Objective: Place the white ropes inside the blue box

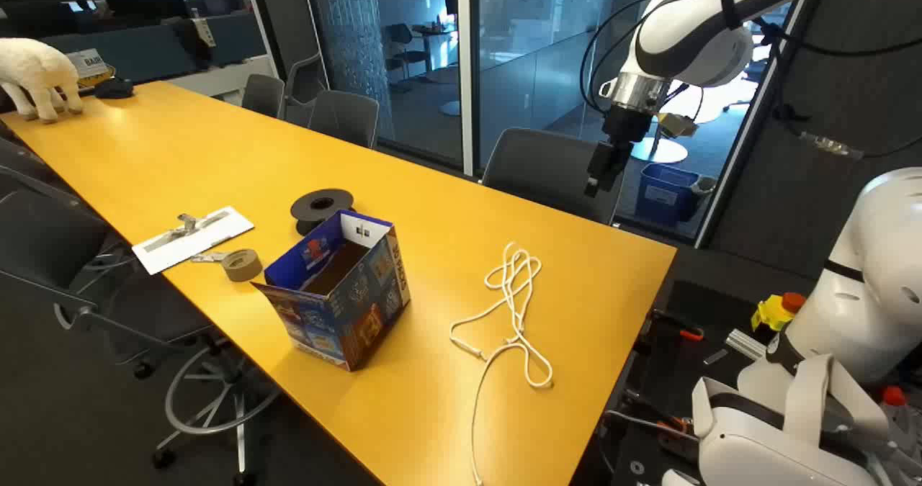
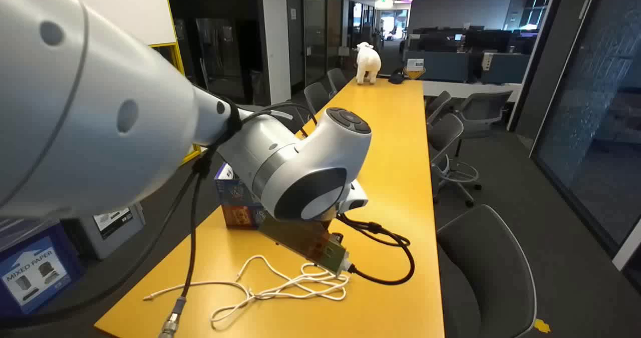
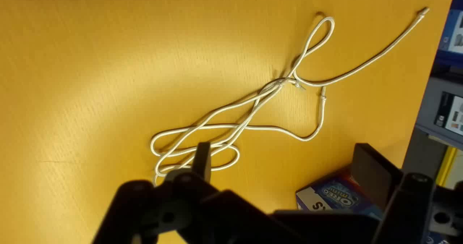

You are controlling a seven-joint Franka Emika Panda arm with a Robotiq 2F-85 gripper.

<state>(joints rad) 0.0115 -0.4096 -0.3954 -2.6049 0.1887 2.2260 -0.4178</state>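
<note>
Tangled white ropes lay on the yellow wood-grained tabletop, well below the black end effector. Its fingers stood apart.

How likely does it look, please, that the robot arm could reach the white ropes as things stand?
Probably yes: the open hand hangs above the table, and the wrist view shows nothing lying over the white ropes; the blue box stands apart from them.

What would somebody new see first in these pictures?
Probably the big robot arm, stretched over the long yellow table. Below its open hand, tangled white ropes lie near a blue box. A woolly white animal figure stands at the table's far end.
</note>
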